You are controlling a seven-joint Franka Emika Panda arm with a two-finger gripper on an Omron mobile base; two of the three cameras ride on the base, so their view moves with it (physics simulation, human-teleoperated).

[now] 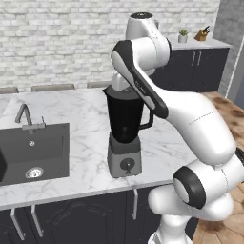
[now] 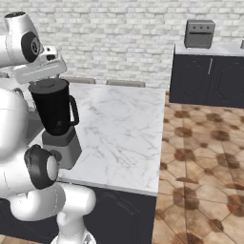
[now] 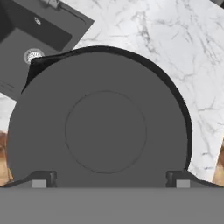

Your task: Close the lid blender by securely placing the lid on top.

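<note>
The blender point(image 1: 125, 125) stands on the marble counter near its front edge, a black tapered jar with a side handle on a grey base with a dial; it also appears in the right base view point(image 2: 56, 116). The lid point(image 3: 103, 131), a dark-grey disc with a raised round centre, lies flat across the jar's mouth, and the black rim point(image 3: 175, 94) shows as a crescent beyond it. My gripper point(image 3: 111, 180) hangs straight above the lid, open, its fingertips point(image 3: 43, 179) spread wide with nothing gripped between them. My hand point(image 2: 40, 71) sits just over the jar top.
A dark sink point(image 1: 33, 152) with a faucet point(image 1: 26, 116) is set into the counter point(image 1: 86, 143) left of the blender. A toaster oven point(image 2: 199, 34) stands on the far cabinet. The counter's right edge point(image 2: 159, 143) drops to the tiled floor.
</note>
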